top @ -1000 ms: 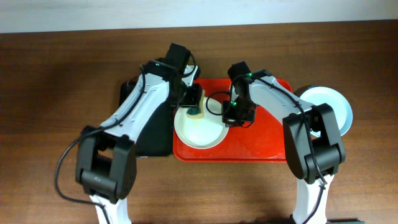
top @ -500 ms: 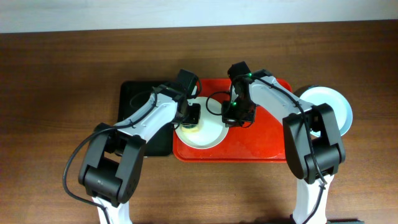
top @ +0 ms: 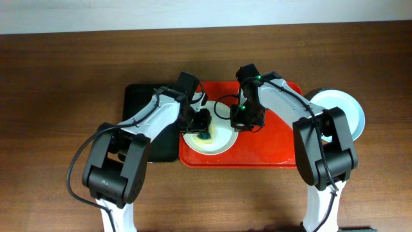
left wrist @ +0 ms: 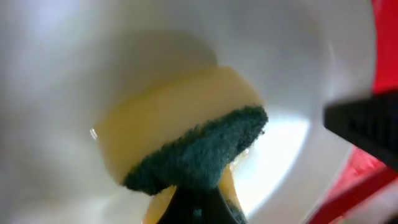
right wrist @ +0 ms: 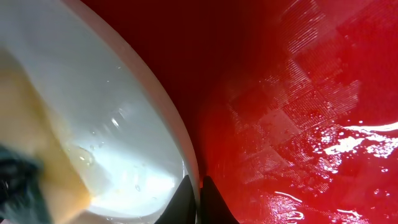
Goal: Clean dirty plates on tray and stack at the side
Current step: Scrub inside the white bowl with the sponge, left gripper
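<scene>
A white plate [top: 220, 140] lies at the left end of the red tray [top: 270, 147]. My left gripper [top: 202, 125] is shut on a yellow sponge with a dark green scrub face [top: 203, 135] and presses it onto the plate's middle. In the left wrist view the sponge [left wrist: 199, 146] covers the plate's [left wrist: 298, 143] centre, so any smear there is hidden. My right gripper [top: 239, 121] is shut on the plate's right rim. The right wrist view shows its fingers [right wrist: 186, 202] pinching that rim [right wrist: 180, 140] over the wet tray [right wrist: 298, 93].
A black tray [top: 147, 129] lies against the red tray's left side under my left arm. A pale plate stack [top: 341, 106] sits on the table right of the red tray, partly hidden by my right arm. Brown tabletop surrounds both trays.
My left gripper has carried the sponge from the plate's far rim down toward its middle, with the arm swinging nearer. My right gripper has stayed on the rim.
</scene>
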{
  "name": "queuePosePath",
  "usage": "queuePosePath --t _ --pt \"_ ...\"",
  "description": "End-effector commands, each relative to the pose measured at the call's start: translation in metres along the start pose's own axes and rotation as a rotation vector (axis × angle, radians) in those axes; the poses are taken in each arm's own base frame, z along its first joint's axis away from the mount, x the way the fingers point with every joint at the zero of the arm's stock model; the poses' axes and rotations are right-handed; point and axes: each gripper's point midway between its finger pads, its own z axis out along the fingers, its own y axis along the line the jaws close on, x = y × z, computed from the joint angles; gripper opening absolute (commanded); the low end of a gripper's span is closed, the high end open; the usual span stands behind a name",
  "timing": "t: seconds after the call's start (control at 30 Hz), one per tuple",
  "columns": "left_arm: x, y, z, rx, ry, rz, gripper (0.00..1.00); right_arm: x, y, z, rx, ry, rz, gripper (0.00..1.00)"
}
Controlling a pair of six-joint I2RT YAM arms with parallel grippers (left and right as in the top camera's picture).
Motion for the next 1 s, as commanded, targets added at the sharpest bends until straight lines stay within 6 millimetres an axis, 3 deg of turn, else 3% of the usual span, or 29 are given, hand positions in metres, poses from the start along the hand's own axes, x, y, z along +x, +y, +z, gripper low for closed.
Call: queuePosePath --t 0.0,0.07,0.13,0.23,0.43,0.7,0.83,0.97 --pt "-0.018 -0.025 -0.037 0.097 -0.048 0.050 0.00 0.003 0.000 0.005 0.011 0.009 -0.002 0.04" --pt "-0.031 -0.029 -0.062 0.070 -0.126 0.074 0.00 0.003 0.000 0.005 0.011 0.008 -0.002 0.04" --pt "-0.042 -0.017 -0.088 -0.057 -0.226 0.087 0.00 0.003 0.000 0.005 0.011 0.008 -0.002 0.04" --pt "-0.041 -0.011 -0.087 -0.121 -0.231 0.088 0.00 0.003 0.001 0.005 0.011 0.008 -0.002 0.04" --pt "-0.029 0.001 -0.051 -0.195 -0.158 0.088 0.00 0.002 0.001 0.005 0.010 0.005 -0.003 0.04" --pt "-0.026 0.037 0.014 -0.254 -0.056 0.022 0.01 0.002 0.001 0.005 0.010 0.005 -0.003 0.04" --pt "-0.005 0.017 0.037 -0.092 0.057 -0.002 0.00 0.002 0.001 0.005 0.009 0.005 -0.003 0.04" --pt "0.006 -0.018 0.038 0.113 0.122 0.024 0.00 0.002 0.001 0.005 0.009 0.005 -0.003 0.04"
